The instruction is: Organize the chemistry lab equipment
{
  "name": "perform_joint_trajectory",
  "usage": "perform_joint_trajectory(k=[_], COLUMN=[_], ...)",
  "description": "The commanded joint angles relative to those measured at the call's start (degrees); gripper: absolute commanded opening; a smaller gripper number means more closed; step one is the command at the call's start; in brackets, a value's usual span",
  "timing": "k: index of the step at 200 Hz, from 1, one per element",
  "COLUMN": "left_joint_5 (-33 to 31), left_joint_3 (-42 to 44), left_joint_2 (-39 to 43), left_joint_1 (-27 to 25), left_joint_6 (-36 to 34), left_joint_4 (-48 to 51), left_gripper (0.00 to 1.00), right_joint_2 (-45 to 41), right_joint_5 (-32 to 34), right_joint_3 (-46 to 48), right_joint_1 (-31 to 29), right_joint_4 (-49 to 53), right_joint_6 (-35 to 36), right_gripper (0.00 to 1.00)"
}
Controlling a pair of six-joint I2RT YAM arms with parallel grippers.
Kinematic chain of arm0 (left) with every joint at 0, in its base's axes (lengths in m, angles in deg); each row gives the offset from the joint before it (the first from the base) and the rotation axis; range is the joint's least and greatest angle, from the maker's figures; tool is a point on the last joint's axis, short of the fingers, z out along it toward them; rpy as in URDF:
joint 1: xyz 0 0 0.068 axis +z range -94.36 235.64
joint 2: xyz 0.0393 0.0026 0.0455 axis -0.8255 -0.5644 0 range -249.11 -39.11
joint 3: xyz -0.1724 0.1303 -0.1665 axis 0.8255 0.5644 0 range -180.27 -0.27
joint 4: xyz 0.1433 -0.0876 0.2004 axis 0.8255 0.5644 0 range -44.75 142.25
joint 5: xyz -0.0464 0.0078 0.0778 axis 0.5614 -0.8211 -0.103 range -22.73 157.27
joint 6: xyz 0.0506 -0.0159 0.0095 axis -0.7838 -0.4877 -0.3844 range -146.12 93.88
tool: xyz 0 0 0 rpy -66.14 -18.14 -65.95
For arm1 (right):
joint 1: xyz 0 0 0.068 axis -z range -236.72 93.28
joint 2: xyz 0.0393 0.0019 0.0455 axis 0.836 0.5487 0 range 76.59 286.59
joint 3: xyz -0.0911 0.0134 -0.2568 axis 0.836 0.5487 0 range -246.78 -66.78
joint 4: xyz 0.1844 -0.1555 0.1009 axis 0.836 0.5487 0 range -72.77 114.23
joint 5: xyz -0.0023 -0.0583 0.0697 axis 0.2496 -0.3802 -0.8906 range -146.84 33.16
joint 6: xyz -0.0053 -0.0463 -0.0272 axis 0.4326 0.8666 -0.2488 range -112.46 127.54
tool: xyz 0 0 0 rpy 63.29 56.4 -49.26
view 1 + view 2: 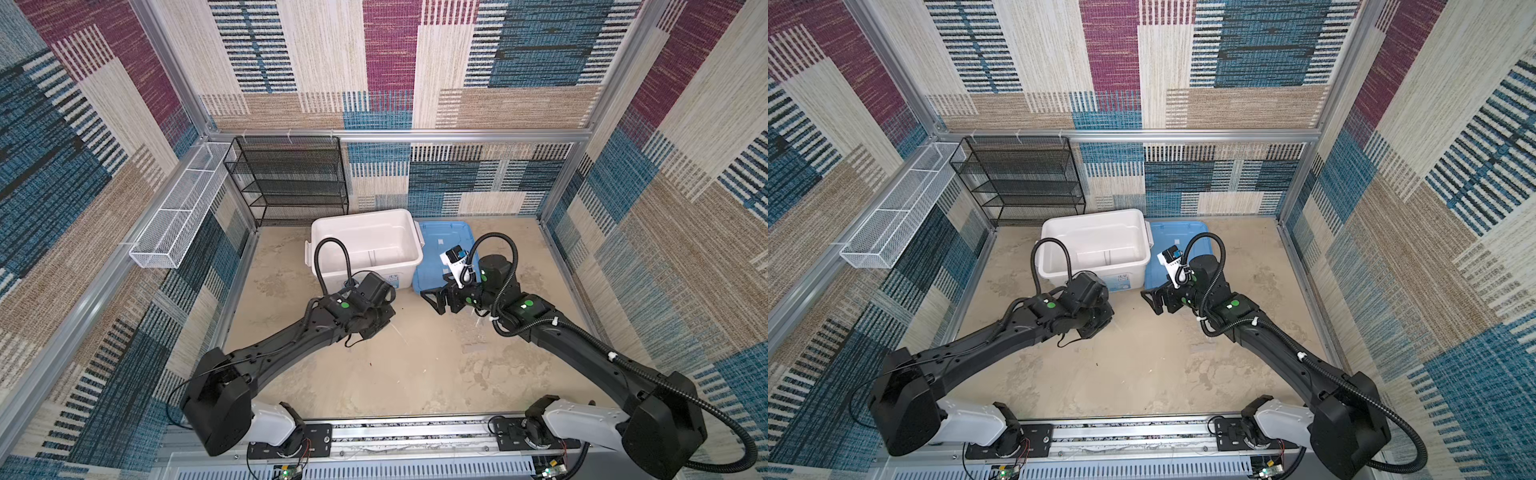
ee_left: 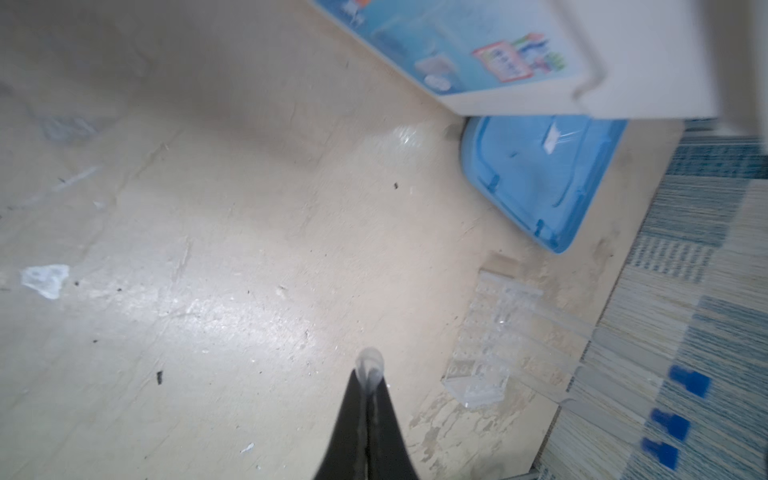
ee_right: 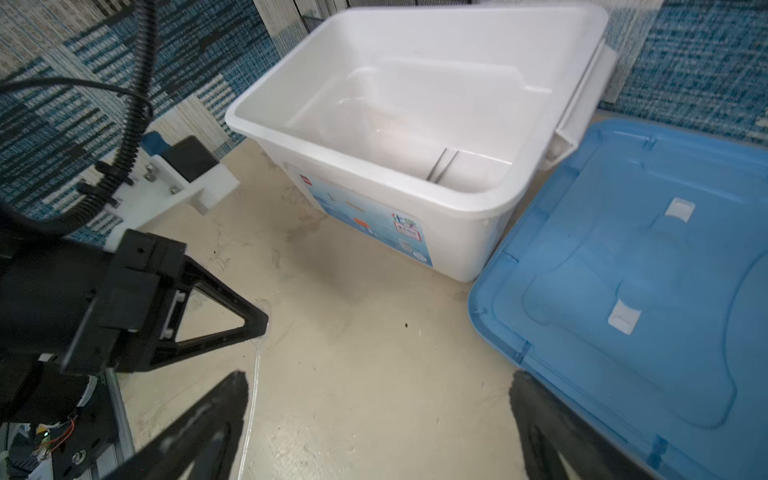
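clear dropper [image 2: 370, 360] lengthwise in clamped left pincer [image 2: 368, 380], rounded end outward; right pincer [image 3: 379, 379] agape

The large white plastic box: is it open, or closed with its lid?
Open. The large white plastic box has no lid on it; its light-blue plastic lid lies flat beside it, and metal tweezers show inside.

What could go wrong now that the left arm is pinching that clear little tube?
The left pincer is shut on the clear dropper near its fingertips only, so the dropper might slip out on the way to the white box. The open right pincer sits close beside the left one, so the arms might bump.
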Motion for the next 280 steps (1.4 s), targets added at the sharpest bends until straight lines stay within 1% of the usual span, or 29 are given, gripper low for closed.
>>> perform_joint_trajectory(k=[1, 14, 21, 28, 32, 44, 67, 80, 94, 121, 129, 142, 168, 191, 217, 228, 238, 280], left_joint_5=[-6.8, -5.5, -2.1, 3.4, 5.4, 8.3, 6.3, 6.4, 7.9, 5.5, 6.2, 8.0, 8.1, 10.1, 12.3, 14.7, 16.3, 16.4], left_joint_3=[-1.8, -2.9, -3.4, -4.7, -5.7, -10.0, -18.8, -22.5, -27.7, -41.4, -44.6, -50.2, -62.1, -70.8, -80.2, -82.2, -82.1, -76.7], left_joint_2=[4.5, 6.2, 6.1, 5.4, 4.7, 2.2, -2.8, -5.7, -9.7, -21.7, -25.1, -31.0, -41.0, -48.1, -56.1, -58.6, -59.7, -60.1], left_joint_1=[2.3, 5.0, 7.5, 10.2, 11.5, 13.6, 14.3, 15.3, 17.0, 18.2, 18.5, 18.9, 19.0, 19.1, 19.1, 19.3, 19.4, 19.3], left_joint_6=[-10.5, -14.9, -16.6, -17.9, -18.2, -21.3, -27.2, -27.9, -29.4, -35.8, -36.8, -37.5, -37.5, -37.4, -38.6, -38.2, -37.8, -37.8], left_joint_4=[1.6, -1.2, -3.7, -5.8, -6.1, -5.9, -3.7, -4.0, -3.8, 2.0, 2.6, 2.9, 6.3, 9.5, 14.7, 16.1, 16.0, 11.8], left_gripper=[0.02, 0.02, 0.02, 0.02, 0.02, 0.02, 0.0, 0.0, 0.0, 0.0, 0.0, 0.0, 0.0, 0.0, 0.0, 0.0, 0.0, 0.0], right_joint_2=[1.1, 1.4, 1.5, 1.6, 1.7, 2.6, 6.5, 9.4, 12.5, 17.4, 18.5, 19.9, 23.1, 24.5, 25.4, 25.7, 25.9, 26.4], right_joint_5=[-4.3, -6.2, -6.9, -7.3, -7.6, -7.8, -5.9, -4.8, -4.3, -5.7, -5.9, -5.2, -4.7, -7.7, -5.9, -5.1, -4.8, -5.6], right_joint_3=[-2.6, -3.9, -4.4, -5.2, -5.6, -7.6, -14.0, -17.5, -20.8, -24.0, -24.8, -25.5, -27.8, -28.8, -30.3, -30.8, -31.1, -31.0], right_joint_1=[0.0, 0.0, 0.0, 0.0, 0.1, 0.1, 0.3, 0.5, 1.1, 3.5, 4.3, 5.1, 5.5, 5.5, 5.5, 5.5, 5.5, 5.5], right_joint_4=[-3.8, -5.2, -5.9, -6.5, -6.9, -7.5, -6.4, -5.3, -4.1, -4.6, -4.6, -4.5, -3.3, -3.3, -1.7, -1.2, -0.9, -1.7], right_joint_6=[-2.1, -2.8, -3.1, -3.4, -3.5, -4.1, -6.1, -6.9, -7.4, -9.4, -10.1, -10.2, -8.6, -6.0, -4.2, -3.6, -3.2, -2.7], right_gripper=[0.99, 0.99, 1.0, 0.99, 0.99, 0.99, 1.0, 1.0, 0.99, 1.0, 1.0, 0.99, 1.0, 0.96, 0.96, 0.96, 0.96, 0.97])
